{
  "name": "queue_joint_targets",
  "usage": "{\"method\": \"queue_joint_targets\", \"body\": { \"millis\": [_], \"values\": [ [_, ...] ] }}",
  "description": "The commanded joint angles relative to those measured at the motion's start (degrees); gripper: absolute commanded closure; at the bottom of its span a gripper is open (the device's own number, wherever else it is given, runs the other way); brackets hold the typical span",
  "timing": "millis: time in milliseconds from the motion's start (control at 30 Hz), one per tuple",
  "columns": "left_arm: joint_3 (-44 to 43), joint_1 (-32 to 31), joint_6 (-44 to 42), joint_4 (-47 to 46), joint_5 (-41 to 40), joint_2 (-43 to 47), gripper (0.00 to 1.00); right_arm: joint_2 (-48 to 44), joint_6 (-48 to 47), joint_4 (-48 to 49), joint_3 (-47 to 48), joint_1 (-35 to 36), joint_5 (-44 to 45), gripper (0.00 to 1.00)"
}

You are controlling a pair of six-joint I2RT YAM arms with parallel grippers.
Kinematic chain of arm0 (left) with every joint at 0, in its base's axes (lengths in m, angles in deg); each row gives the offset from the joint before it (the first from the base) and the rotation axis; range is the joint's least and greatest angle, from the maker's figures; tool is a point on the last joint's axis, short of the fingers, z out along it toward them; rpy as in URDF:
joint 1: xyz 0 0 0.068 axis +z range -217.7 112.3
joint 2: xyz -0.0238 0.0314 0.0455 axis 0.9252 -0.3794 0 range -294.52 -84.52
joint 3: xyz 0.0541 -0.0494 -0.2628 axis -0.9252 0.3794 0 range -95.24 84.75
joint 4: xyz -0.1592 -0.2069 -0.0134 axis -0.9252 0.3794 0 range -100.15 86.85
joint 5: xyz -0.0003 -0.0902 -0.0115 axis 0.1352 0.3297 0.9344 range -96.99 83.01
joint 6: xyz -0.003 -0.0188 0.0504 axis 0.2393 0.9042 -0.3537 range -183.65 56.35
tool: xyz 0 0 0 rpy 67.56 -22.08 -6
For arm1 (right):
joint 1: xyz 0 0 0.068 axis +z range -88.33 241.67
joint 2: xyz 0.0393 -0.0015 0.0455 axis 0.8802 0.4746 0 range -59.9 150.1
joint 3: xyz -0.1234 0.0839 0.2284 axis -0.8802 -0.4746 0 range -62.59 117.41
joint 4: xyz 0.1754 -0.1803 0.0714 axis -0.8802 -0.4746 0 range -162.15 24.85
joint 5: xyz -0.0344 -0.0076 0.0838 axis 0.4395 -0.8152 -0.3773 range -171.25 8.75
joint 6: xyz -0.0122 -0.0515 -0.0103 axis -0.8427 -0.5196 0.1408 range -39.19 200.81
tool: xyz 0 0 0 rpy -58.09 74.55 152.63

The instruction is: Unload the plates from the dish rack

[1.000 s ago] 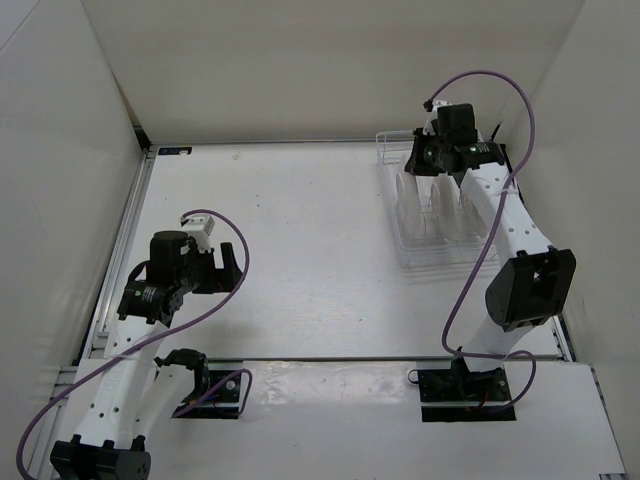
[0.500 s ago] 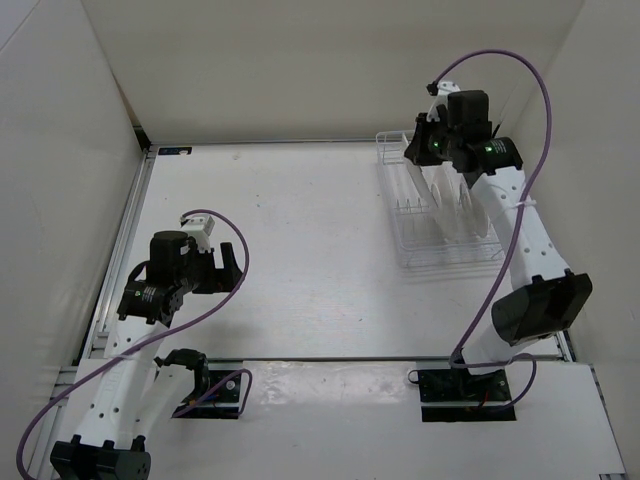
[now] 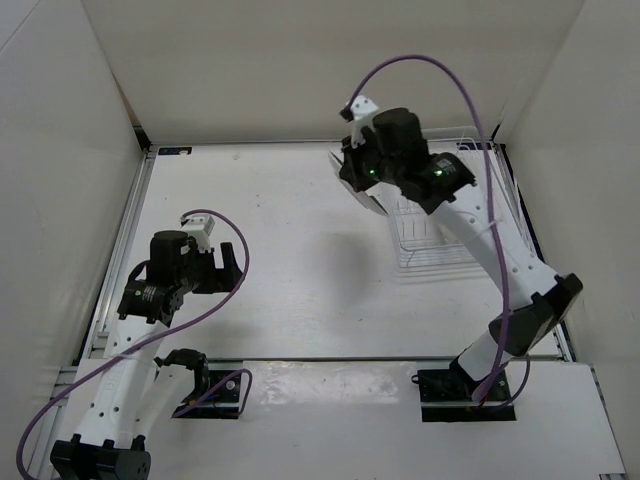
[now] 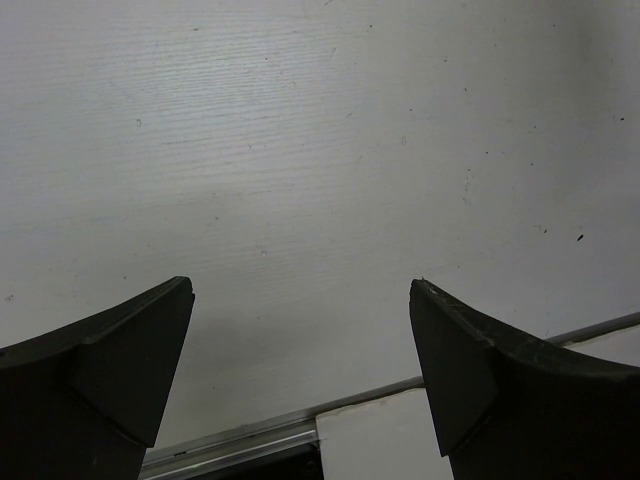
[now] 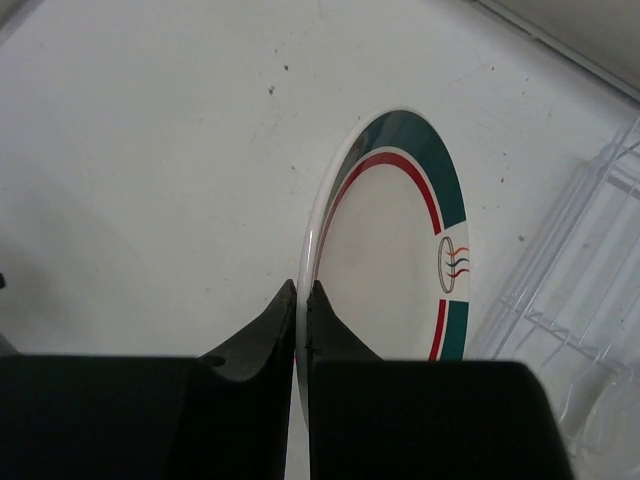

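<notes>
Right gripper (image 5: 301, 318) was shut tight on the rim of a plate (image 5: 395, 250) with green and red rings, held on its edge over the table (image 5: 150, 150). The dish rack (image 5: 585, 290) was seen just right of it. The left gripper (image 4: 300, 340) was held open.

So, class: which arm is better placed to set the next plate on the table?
Right. The right gripper is shut on the rim of a green-and-red-ringed plate, held on edge above the table beside the dish rack. The left gripper is open, empty and far from the rack.
</notes>
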Motion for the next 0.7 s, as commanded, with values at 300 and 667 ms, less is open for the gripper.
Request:
{"method": "queue_joint_targets", "body": {
  "millis": [300,667],
  "values": [
    [0.46,0.23,0.66,-0.57,0.79,-1.20,0.00,5.66,-5.21,14.10,-15.80,14.15,27.85,1.00],
    [0.28,0.23,0.75,-0.13,0.97,-0.77,0.00,16.04,-3.11,23.60,-18.80,21.73,44.74,1.00]
  ]
}}
